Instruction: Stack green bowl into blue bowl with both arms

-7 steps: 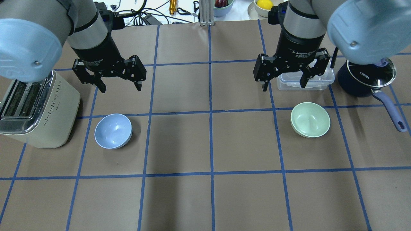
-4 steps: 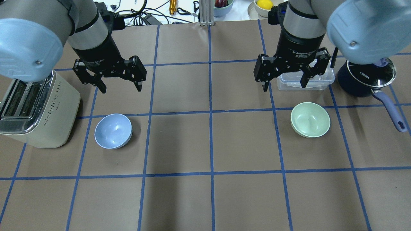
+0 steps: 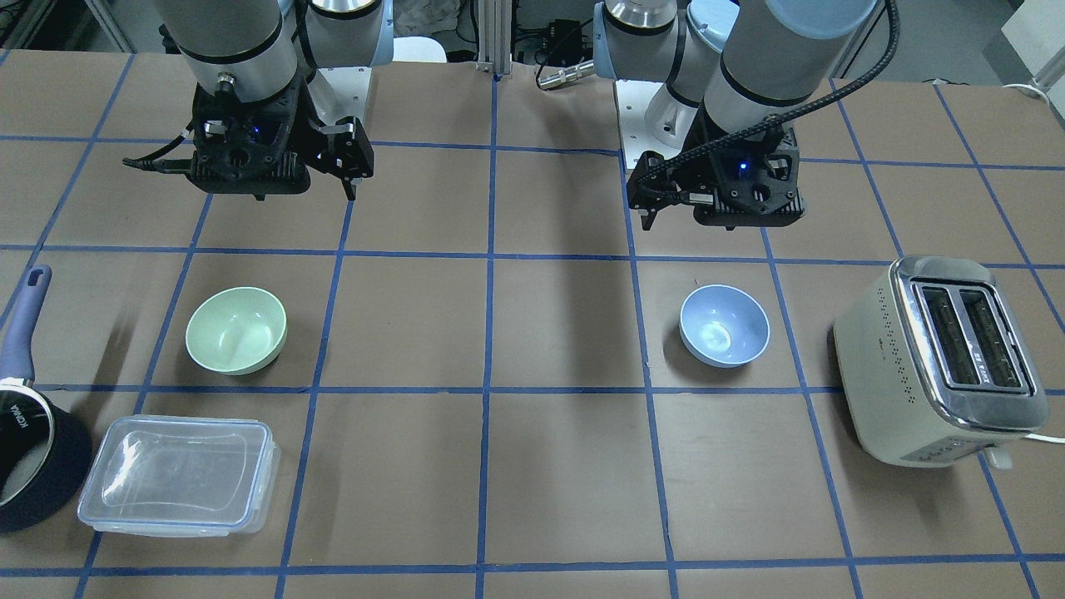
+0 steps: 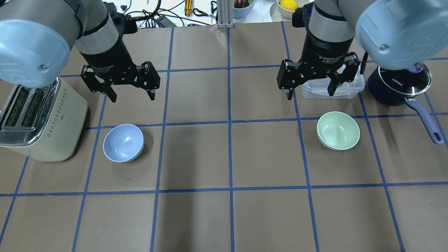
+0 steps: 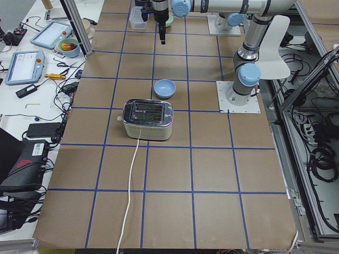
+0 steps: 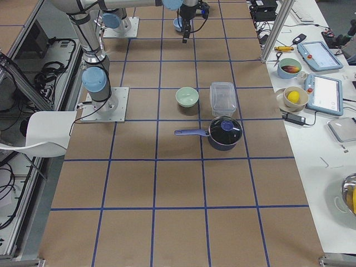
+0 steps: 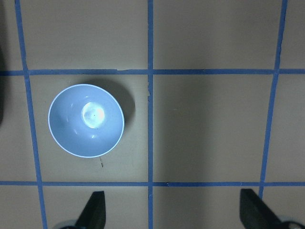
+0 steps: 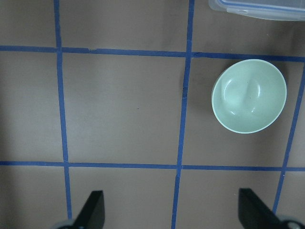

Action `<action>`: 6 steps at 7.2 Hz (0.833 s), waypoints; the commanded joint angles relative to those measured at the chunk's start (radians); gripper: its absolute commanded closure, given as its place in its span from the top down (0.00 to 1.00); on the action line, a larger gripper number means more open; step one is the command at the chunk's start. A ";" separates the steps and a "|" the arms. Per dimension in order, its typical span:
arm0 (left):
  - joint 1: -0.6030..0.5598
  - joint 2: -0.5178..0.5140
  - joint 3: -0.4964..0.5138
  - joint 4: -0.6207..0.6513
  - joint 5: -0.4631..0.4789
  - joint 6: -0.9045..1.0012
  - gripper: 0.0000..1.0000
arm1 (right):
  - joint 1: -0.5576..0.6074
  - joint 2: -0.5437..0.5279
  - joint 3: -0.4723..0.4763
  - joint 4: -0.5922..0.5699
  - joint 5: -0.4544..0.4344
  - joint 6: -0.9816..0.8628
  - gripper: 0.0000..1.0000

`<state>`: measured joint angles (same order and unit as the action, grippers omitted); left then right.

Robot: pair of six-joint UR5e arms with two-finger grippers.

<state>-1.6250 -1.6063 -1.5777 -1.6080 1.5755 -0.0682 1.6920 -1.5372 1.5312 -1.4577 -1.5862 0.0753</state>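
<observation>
The left tool and the right tool hang above the table toward the robot's edge, each with its fingers spread wide. Further out, the blue bowl sits upright toward the left edge, near a toaster. The green bowl sits upright toward the right edge, well apart from it. Beyond the green bowl stand a clear container and a saucepan.
</observation>
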 commanded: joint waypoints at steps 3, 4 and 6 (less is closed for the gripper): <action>0.025 -0.013 -0.016 0.005 0.003 0.021 1.00 | 0.000 0.003 0.001 -0.006 -0.003 0.000 1.00; 0.046 -0.018 -0.054 0.031 0.003 0.024 1.00 | 0.000 0.005 0.001 -0.007 -0.003 0.000 1.00; 0.135 -0.026 -0.148 0.132 0.003 0.079 1.00 | 0.003 0.006 0.003 -0.009 -0.004 0.000 1.00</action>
<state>-1.5365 -1.6259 -1.6720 -1.5243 1.5779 -0.0209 1.6926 -1.5318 1.5328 -1.4651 -1.5896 0.0751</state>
